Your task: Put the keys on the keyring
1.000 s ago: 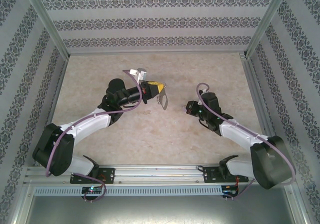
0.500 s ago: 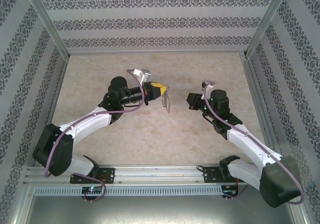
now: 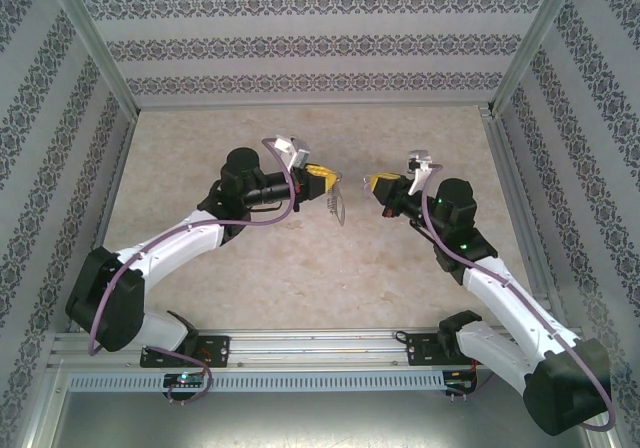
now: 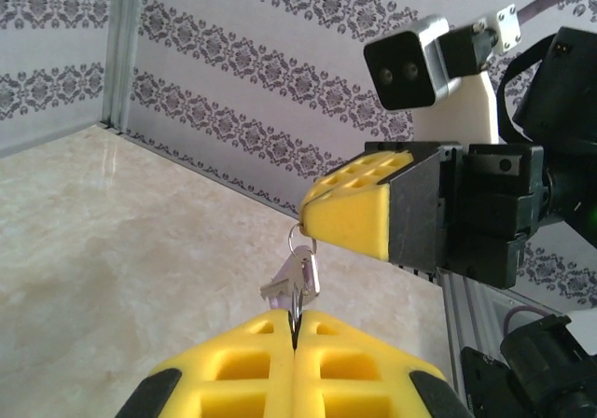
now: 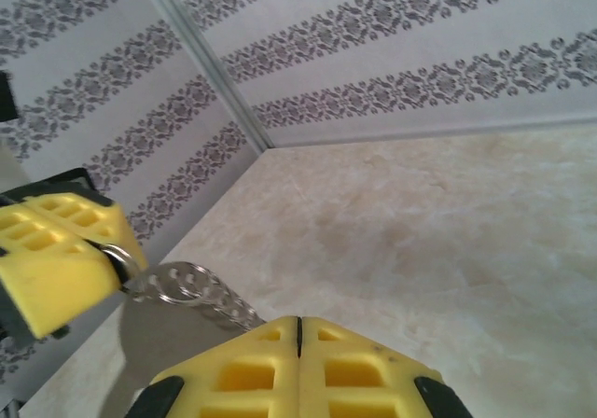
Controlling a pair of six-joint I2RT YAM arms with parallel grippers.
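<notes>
Shiny metal keyring (image 5: pixel 187 287); smooth, faintly glossy stone-look table (image 5: pixel 448 231).

The scene is brightly, evenly lit from above; soft shadows are cast on the table (image 3: pixel 300 278); nearest foreground is slightly blurred.

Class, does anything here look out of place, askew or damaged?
Nothing is broken or spilled. One oddity: the keyring hangs askew in mid-air from the shut left pincer, not on the table, with the shut right pincer close by.
</notes>
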